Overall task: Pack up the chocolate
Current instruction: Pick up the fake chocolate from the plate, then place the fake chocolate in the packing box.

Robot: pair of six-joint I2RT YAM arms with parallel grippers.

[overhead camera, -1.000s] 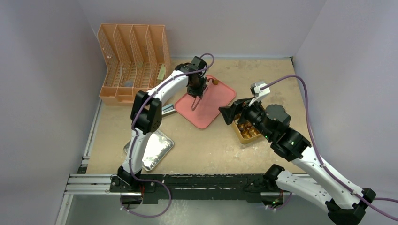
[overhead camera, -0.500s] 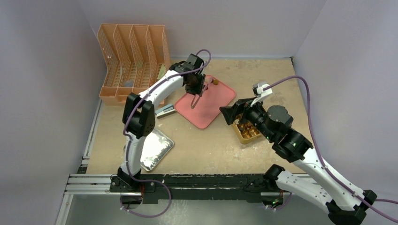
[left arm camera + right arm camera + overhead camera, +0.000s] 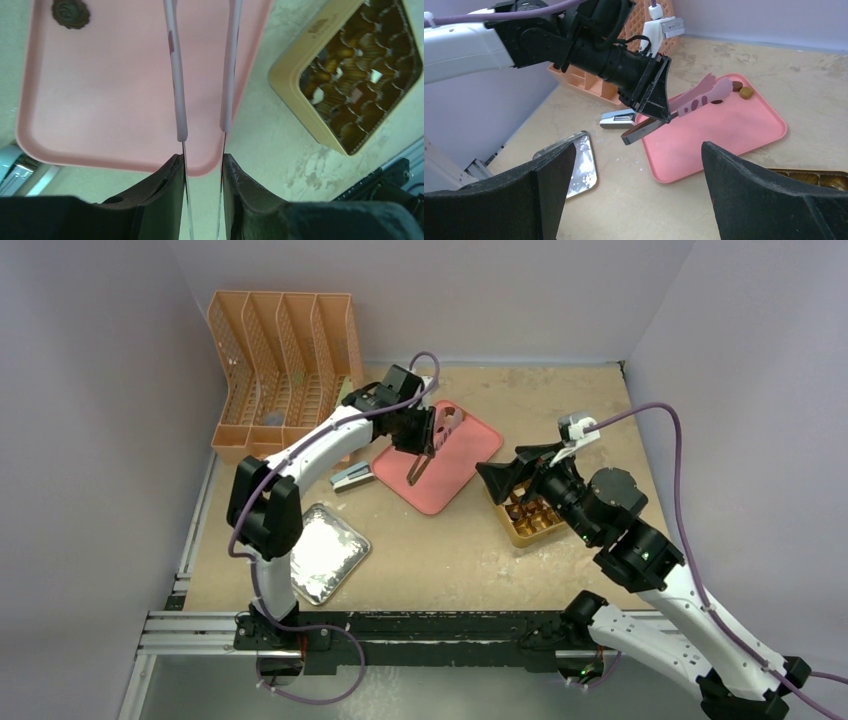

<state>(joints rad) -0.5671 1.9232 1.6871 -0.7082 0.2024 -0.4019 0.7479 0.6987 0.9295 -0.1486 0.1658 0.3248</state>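
Nearing completion, seemingly, with gold box (image 3: 295, 92) mostly empty but few chocolate pieces (image 3: 746, 92) left at pink tray's (image 3: 450, 465) upper corner. Pinching tongs (image 3: 701, 96) in left tool (image 3: 202, 165), with right tool (image 3: 636, 150) spread and empty.

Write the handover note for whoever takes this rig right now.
Left end effector: shut on the pink tongs, held over the pink tray.
Right end effector: open, empty, near the gold box.
Done: a few chocolates sit in the box's cells.
Left: at least two loose pieces at the tray's far corner need packing.
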